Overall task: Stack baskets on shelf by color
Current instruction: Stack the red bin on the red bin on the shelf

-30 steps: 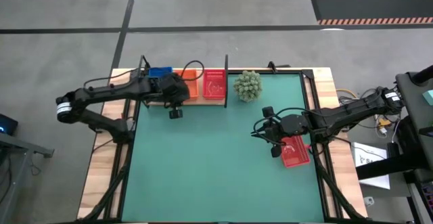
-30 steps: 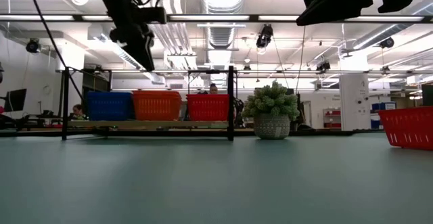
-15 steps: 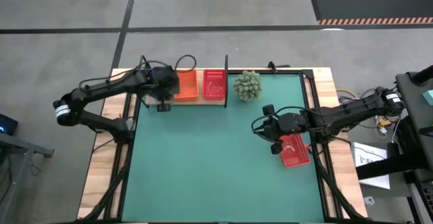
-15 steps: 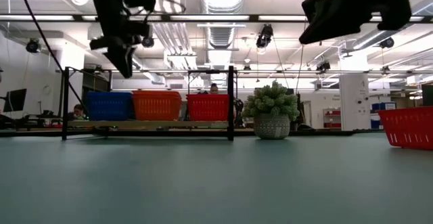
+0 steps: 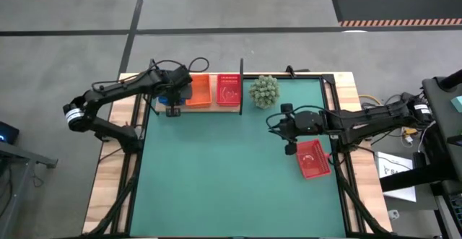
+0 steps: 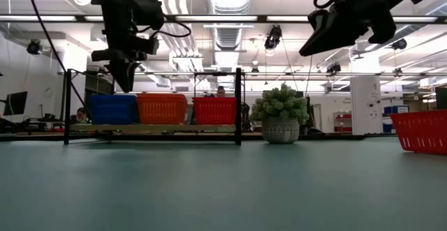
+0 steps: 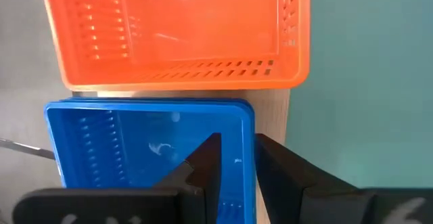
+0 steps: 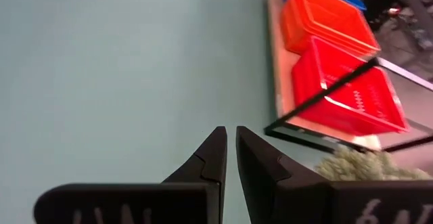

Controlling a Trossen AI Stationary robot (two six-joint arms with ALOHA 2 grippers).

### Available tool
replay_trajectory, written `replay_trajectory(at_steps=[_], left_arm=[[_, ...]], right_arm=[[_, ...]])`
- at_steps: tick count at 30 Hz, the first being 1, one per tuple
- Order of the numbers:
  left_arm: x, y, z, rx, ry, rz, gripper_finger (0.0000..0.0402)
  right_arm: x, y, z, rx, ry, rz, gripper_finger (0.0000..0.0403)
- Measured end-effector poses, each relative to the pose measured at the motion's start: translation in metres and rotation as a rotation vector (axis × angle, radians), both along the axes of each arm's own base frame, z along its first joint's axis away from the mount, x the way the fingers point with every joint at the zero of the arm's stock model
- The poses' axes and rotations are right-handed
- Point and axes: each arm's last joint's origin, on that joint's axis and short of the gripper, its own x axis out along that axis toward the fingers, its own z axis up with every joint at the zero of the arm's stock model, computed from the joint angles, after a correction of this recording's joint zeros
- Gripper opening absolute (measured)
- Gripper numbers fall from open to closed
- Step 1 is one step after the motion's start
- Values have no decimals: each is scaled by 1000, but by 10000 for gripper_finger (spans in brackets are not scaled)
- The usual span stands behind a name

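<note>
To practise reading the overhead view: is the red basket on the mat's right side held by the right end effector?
No. The red basket lies alone on the green mat, while the right end effector hovers beside it, empty.

Green table mat [image 5: 224,174], wooden shelf [image 5: 198,107] with three baskets, potted plant [image 5: 264,92], red basket [image 5: 312,158]

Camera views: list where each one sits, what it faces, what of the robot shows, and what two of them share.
High view: overhead, straight down on the green mat; both arms, left tool, right tool.
Low view: table height, level toward the shelf and plant; both arms hang from above.
Left wrist view: over the blue basket and orange basket; own fingers slightly apart.
Right wrist view: across the mat toward the shelf; own fingers nearly together.
Shared: high and low views both show the red basket off the shelf.
</note>
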Motion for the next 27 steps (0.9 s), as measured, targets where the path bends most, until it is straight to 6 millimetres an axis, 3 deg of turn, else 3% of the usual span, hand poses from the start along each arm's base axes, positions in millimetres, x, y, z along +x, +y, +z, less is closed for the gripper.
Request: replay_trajectory(at_steps=[9,16,20,27], left_arm=[[-9,-7,1,-55,53,6,72],[-3,11,11,147,-58,32,55],[-8,24,6,182,-54,31,7],[-18,24,-15,93,-28,49,1]], right_arm=[[0,3,-1,93,9,44,27],[-2,4,-3,109,26,38,27],[-2,4,-4,107,30,39,27],[-2,4,-5,89,36,51,27]])
